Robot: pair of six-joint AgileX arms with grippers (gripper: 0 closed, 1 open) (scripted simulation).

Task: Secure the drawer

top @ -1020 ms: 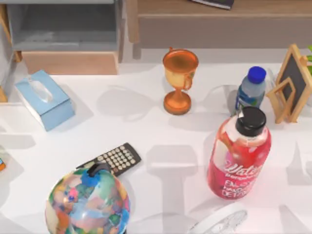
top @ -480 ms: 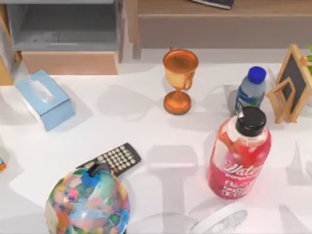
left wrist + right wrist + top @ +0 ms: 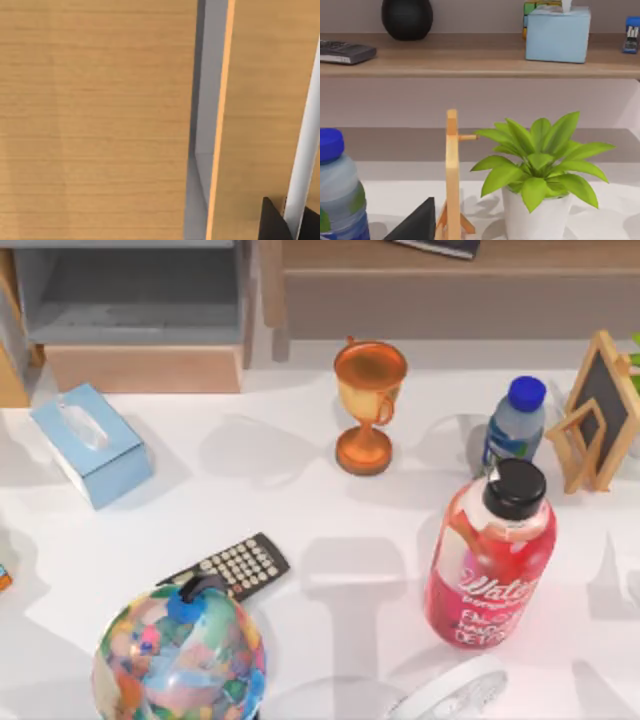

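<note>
Close ahead, left gripper faces drawer.

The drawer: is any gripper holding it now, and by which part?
Yes, by the handle. The drawer stands open at the table's far left, and the left wrist view is close against tan wood; the left gripper's fingers are on its silver bar handle.

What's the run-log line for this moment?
drawer: open, grey inside showing, tan front toward table | left wrist view: close on tan wood | tissue box: in front of drawer, apart | right wrist view: plant, shelf
</note>
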